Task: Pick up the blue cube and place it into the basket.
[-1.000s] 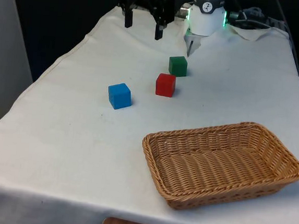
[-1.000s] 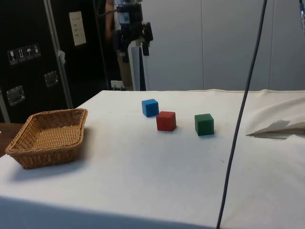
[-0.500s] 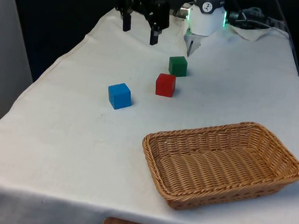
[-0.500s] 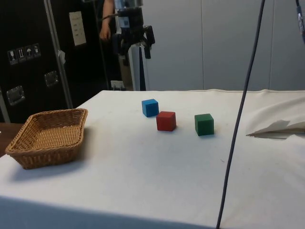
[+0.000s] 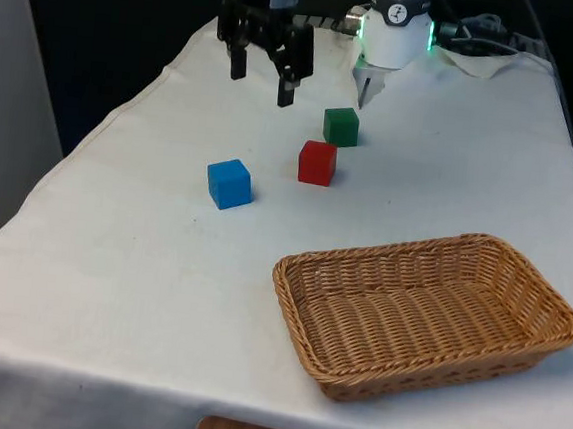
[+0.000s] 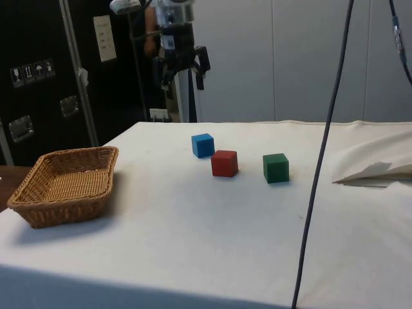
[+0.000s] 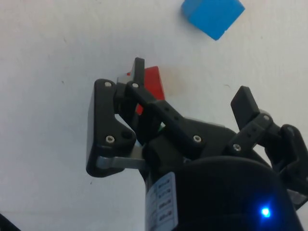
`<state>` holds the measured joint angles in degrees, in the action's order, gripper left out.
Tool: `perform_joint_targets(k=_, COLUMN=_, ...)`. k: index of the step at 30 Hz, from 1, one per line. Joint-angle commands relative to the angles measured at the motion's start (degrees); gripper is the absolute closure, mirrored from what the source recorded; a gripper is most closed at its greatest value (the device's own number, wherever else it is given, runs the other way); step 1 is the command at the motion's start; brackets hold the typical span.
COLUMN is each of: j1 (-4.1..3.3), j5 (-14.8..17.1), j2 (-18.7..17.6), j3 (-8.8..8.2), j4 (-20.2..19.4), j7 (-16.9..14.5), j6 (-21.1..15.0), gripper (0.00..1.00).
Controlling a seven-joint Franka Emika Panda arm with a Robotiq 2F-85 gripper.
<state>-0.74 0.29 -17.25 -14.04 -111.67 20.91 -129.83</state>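
I have the pincer [image 5: 261, 77] spread wide and empty above the counter [image 5: 113, 250], the blue cube [image 5: 229, 183] up at one o'clock in my wrist view — my worry is the red cube [image 5: 317, 163] close by, which a sloppy descent could clip.

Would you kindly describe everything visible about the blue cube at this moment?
The blue cube is a small, plain, matte solid block, bright blue on every visible face. It rests flat on the white cloth, turned slightly so that a corner faces the front camera. Nothing touches it: the red cube sits apart toward the front view's right, and the open pincer hovers above the table, away from it.
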Motion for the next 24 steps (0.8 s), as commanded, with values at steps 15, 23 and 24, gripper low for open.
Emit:
perform_joint_targets(k=15, j1=-0.06, j5=1.0, j2=-1.9, j3=0.06, j4=-2.2, j7=4.2, j6=-6.5, gripper=0.00)
perform_joint_targets(k=23, j1=0.17, j5=0.9, j2=-2.7, j3=-0.06, j4=-2.4, j7=5.8, j6=-7.7, gripper=0.00)
perform_joint_targets(k=24, j1=0.17, j5=0.9, j2=-2.7, j3=-0.11, j4=-2.5, j7=5.7, j6=-7.7, gripper=0.00)
